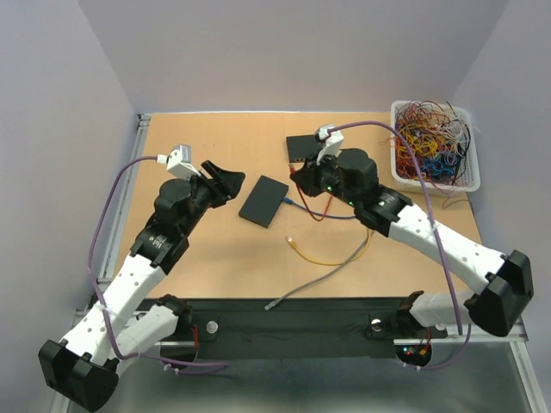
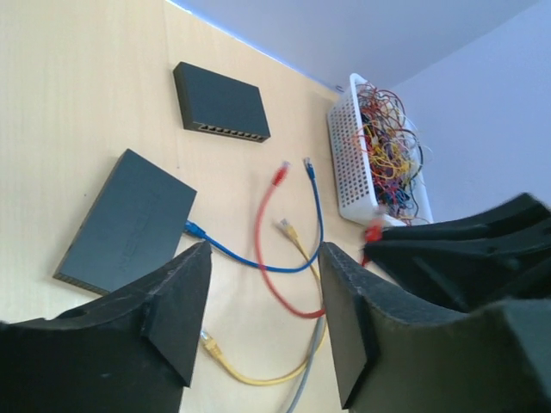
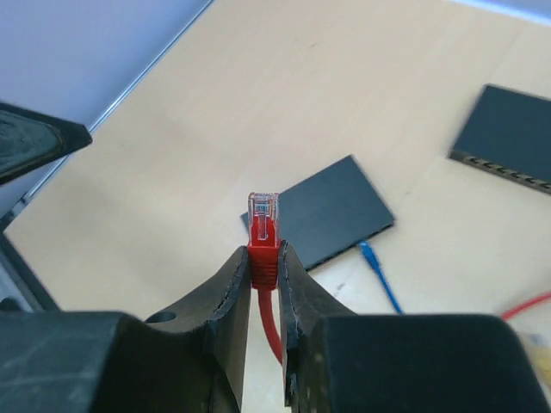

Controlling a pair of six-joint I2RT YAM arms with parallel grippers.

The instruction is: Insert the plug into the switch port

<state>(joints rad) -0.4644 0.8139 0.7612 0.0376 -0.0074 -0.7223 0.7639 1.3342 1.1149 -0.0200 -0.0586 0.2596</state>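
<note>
Left gripper [image 2: 265, 284]: jaws spread apart, nothing between them. It hangs over the table [image 1: 207, 258], to the left of the near switch [image 1: 264, 200].

Near switch: lies flat at the middle of the table. A blue cable [image 2: 225, 249] ends at its right edge; whether that end is seated in a port cannot be told.

Loose cables: a yellow cable [image 1: 331, 261] and a grey cable [image 1: 318, 280] lie on the table in front of the switches.

Far switch [image 1: 303, 146]: lies behind the near switch, apart from it, with its row of ports facing the arms.

Right gripper [image 3: 264, 258]: clamped on the red plug [image 3: 263, 215]. The clear tip stands out beyond the fingertips, held in the air and touching neither switch. The red cable [image 2: 263, 249] trails from it onto the table.

Basket [image 1: 396, 142]: stands at the far right edge, filled with tangled wires.
</note>
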